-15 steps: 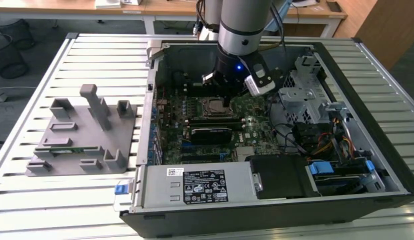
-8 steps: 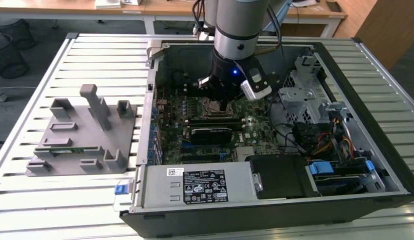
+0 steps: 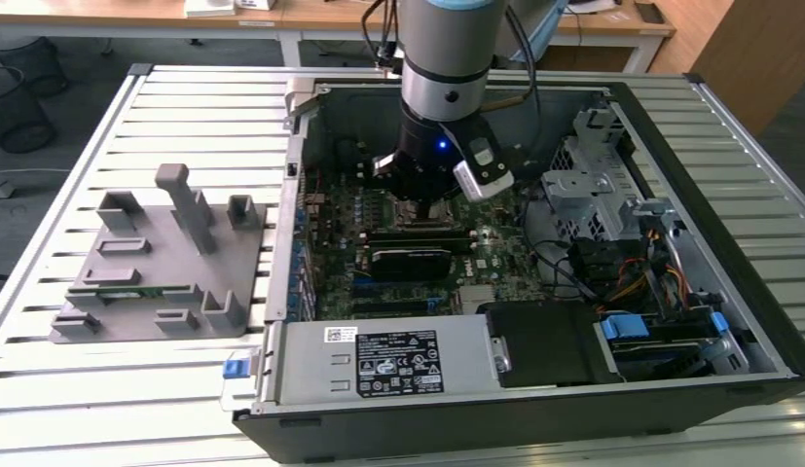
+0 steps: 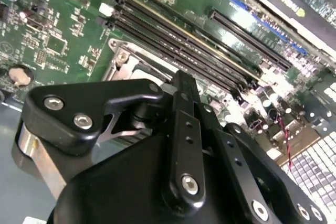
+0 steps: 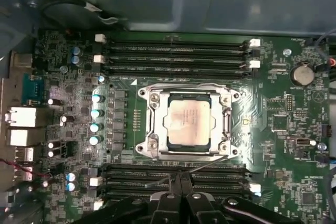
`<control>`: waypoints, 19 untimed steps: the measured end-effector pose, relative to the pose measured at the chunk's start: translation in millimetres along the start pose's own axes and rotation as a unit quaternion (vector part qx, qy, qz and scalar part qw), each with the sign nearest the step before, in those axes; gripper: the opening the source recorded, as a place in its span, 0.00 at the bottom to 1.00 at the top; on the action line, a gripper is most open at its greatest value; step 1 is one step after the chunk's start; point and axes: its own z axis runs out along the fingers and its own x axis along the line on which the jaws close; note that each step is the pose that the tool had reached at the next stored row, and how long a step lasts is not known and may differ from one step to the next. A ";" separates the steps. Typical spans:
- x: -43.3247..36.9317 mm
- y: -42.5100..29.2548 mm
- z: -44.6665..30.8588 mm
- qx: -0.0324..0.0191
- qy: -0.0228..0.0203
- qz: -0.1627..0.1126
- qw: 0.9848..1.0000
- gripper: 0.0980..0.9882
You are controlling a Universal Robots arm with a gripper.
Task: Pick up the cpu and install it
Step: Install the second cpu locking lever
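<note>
This looks like a robotics lab or electronics workshop. An open computer case [image 3: 532, 253] with its motherboard [image 5: 273, 124] exposed lies on a slatted metal workbench [image 3: 156, 389], beside a grey fixture block [image 3: 162, 263]. Wooden desks [image 3: 311, 19] and wire wastebaskets [image 3: 19, 92] stand beyond the workbench's far edge.

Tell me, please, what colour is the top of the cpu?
Shiny silver-grey with a pale rim; the cpu shows best in the first wrist view.

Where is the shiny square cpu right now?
In the first wrist view the cpu sits in the socket frame on the green motherboard, between two banks of black memory slots, close to the gripper.
</note>
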 end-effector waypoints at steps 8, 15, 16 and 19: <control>0.4 -1.0 9.8 -0.002 0.001 0.000 1.000 0.01; 0.9 -7.0 10.2 -0.037 0.001 0.000 0.999 0.01; 1.3 -8.3 10.3 -0.039 0.001 0.000 0.999 0.01; 3.7 -12.0 10.6 -0.042 0.001 0.000 0.999 0.01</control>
